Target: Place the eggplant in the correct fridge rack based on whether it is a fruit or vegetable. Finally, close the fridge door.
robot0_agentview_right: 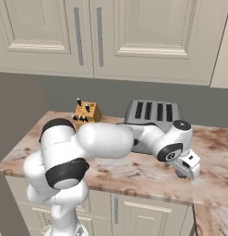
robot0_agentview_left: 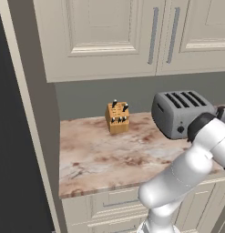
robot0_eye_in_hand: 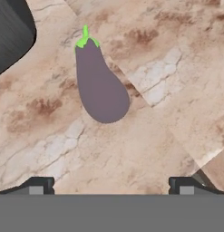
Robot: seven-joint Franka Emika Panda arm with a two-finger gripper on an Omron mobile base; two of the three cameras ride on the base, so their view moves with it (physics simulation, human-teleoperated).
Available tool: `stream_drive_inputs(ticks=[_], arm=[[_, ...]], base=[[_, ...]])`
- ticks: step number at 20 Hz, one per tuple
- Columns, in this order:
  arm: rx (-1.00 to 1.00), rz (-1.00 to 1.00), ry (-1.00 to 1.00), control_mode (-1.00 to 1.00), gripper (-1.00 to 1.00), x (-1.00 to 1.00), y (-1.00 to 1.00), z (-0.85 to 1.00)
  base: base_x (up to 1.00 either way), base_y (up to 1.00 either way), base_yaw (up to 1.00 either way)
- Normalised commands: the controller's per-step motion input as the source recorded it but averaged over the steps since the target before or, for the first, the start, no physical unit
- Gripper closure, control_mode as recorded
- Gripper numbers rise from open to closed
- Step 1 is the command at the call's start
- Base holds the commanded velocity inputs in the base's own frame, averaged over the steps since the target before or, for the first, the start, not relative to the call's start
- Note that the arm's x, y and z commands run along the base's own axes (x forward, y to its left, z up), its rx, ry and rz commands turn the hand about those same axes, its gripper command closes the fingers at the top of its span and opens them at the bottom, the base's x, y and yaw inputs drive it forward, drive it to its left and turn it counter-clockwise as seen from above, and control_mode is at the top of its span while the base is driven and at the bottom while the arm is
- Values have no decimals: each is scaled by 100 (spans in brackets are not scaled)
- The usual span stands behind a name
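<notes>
The eggplant (robot0_eye_in_hand: 99,84) is a dark purple, elongated fruit with a green stem. It lies flat on the marbled counter (robot0_eye_in_hand: 168,113) in the hand view, stem pointing away from the hand. My gripper (robot0_eye_in_hand: 111,186) hovers above the counter a little short of the eggplant's rounded end. It is open, its fingertips (robot0_eye_in_hand: 38,186) spread wide with nothing between them. In the right base view the gripper (robot0_agentview_right: 189,174) points down over the counter's right part, just in front of the toaster. The fridge rack and the fridge door are out of view.
A grey toaster (robot0_agentview_right: 152,115) stands at the back of the counter right behind the hand, and its dark corner (robot0_eye_in_hand: 11,31) shows in the hand view. A wooden knife block (robot0_agentview_left: 117,117) sits further left. Wall cabinets (robot0_agentview_left: 109,36) hang above.
</notes>
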Motion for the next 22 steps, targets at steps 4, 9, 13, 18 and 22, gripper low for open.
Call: stream_drive_inputs(ticks=[4, 9, 13, 18, 22], arm=[[-2, 0, 0, -100, -100, 2, -14, -13], [-3, 0, 0, -100, -100, 12, -4, -17], [-3, 0, 0, -100, -100, 22, 0, -21], [-2, 0, 0, -100, -100, 25, 0, -15], [-3, 0, 0, -100, -100, 7, -14, -9]], base=[[0, 0, 0], [0, 0, 0], [0, 0, 0], [0, 0, 0], [0, 0, 0]])
